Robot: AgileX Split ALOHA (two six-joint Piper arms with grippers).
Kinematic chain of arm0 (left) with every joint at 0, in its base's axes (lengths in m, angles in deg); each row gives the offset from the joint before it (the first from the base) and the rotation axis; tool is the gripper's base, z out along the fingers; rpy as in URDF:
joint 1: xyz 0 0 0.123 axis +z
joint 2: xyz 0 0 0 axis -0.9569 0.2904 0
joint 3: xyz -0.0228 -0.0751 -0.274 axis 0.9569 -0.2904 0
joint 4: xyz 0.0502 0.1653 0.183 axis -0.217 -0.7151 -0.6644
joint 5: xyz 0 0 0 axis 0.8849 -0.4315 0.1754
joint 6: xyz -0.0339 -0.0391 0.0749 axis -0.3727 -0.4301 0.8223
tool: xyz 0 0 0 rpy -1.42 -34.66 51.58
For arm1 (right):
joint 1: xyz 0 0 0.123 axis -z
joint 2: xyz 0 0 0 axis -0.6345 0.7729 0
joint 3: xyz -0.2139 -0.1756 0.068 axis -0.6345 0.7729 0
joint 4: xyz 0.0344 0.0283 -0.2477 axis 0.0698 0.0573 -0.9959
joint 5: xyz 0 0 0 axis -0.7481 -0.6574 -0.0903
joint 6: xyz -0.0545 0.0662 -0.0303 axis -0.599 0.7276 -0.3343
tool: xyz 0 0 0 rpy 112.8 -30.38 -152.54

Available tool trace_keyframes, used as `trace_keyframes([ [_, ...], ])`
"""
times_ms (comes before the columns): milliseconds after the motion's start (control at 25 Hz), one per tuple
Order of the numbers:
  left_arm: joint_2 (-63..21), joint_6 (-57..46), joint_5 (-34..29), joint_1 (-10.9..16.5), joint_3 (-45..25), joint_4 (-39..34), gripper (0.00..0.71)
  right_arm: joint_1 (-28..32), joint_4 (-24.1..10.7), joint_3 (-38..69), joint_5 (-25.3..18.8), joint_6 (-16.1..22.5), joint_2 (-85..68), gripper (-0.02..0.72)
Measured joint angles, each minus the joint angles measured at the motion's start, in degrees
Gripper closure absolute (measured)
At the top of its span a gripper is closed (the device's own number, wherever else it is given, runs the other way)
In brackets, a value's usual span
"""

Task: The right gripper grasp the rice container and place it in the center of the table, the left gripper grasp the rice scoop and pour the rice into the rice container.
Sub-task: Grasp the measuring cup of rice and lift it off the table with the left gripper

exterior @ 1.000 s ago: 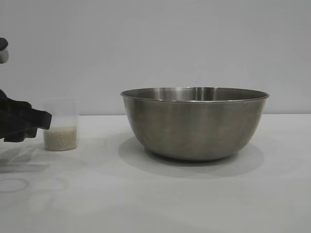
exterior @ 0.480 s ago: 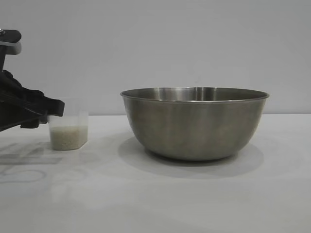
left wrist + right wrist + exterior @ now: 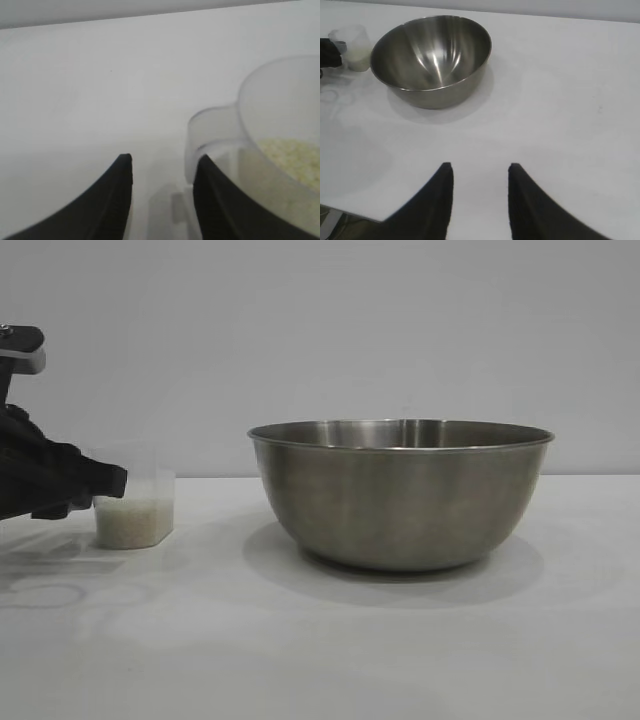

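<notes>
The rice container (image 3: 400, 500), a wide steel bowl, stands empty mid-table (image 3: 330, 660); the right wrist view shows its bare inside (image 3: 432, 55). The rice scoop (image 3: 140, 485), a frosted plastic cup, sits upright at the far left with rice (image 3: 130, 522) in its bottom. My left gripper (image 3: 115, 483) reaches in from the left edge and is open at the scoop's side loop handle (image 3: 210, 125). In the left wrist view the gripper (image 3: 164, 159) has one finger (image 3: 212, 200) against the loop. My right gripper (image 3: 480, 166) hangs open over bare table, well back from the bowl and outside the exterior view.
The scoop (image 3: 352, 40) stands close beside the bowl's left side, a short gap between them. White tabletop stretches in front of and to the right of the bowl. A plain grey wall closes the back.
My left gripper came in from the left, brought its open jaws up to the scoop's handle and nudged the scoop slightly toward the bowl. Bowl and right gripper have not moved.
</notes>
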Motion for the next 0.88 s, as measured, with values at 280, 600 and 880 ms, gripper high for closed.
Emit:
trace_keyframes([
  [280, -0.1, -0.1, 0.0, 0.0, 1.7, -2.2, 0.71, 0.0, 0.0, 0.0, 0.0, 0.0, 0.0, 0.447],
  [600, -3.4, 3.1, -1.0, 0.0, 2.6, -6.3, 0.71, 0.0, 0.0, 0.0, 0.0, 0.0, 0.0, 0.447],
  [880, -16.3, 14.5, -0.9, 0.0, 2.6, -18.1, 0.71, 0.0, 0.0, 0.0, 0.0, 0.0, 0.0, 0.447],
])
